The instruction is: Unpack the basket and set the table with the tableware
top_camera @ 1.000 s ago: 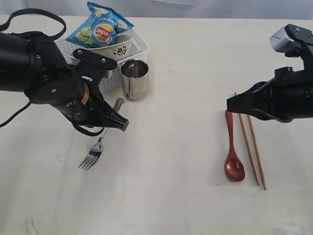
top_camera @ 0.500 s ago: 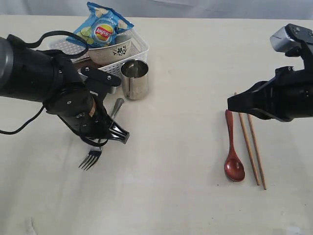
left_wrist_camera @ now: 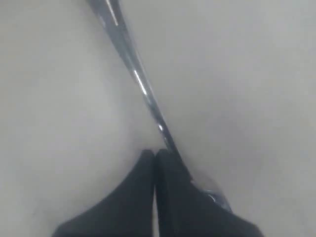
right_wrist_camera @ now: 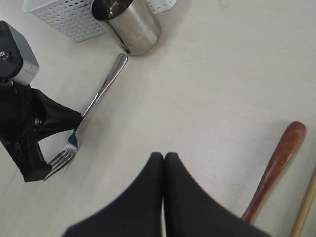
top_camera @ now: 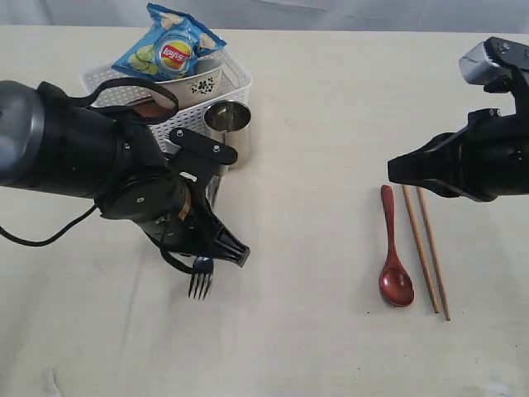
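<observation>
left end effector [top_camera: 235,255]: jaws closed together, tips touching fork [top_camera: 200,283] neck, lower-left centre of tabletop [top_camera: 314,331] | right end effector [top_camera: 395,172]: closed, empty, near spoon [top_camera: 395,281] and chopsticks [top_camera: 426,248], frame right

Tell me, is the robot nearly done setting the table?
Not yet. Laid out: dark red spoon, brown wooden chopsticks, steel cup. In hand: the shut left gripper touches the silver fork. Left: the cream floral bowl sits in the white lattice basket under the blue chip bag.
</observation>
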`<action>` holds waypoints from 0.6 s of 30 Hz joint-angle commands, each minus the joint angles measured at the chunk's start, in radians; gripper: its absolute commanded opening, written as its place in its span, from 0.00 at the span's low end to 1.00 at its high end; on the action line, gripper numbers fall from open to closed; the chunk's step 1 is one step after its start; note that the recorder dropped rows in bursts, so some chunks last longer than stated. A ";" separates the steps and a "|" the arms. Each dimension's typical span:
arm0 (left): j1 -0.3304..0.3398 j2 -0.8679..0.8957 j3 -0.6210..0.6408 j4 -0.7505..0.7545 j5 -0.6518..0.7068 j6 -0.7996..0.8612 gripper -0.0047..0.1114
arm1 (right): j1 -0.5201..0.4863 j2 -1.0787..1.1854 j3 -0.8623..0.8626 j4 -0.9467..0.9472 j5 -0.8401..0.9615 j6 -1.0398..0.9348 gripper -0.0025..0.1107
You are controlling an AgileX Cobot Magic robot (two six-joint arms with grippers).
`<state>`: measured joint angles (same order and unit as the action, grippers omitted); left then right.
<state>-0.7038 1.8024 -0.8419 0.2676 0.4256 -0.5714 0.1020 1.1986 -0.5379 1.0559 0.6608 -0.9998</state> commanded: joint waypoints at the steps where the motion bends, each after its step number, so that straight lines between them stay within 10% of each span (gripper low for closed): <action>1: -0.019 0.005 0.003 -0.030 0.002 -0.019 0.04 | -0.005 -0.004 0.004 0.011 -0.001 -0.011 0.02; 18: -0.017 -0.325 0.003 0.269 0.323 -0.155 0.04 | -0.005 -0.004 0.004 0.020 -0.001 -0.011 0.02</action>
<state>-0.7176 1.5447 -0.8398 0.4451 0.7021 -0.6815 0.1020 1.1986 -0.5379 1.0615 0.6608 -0.9998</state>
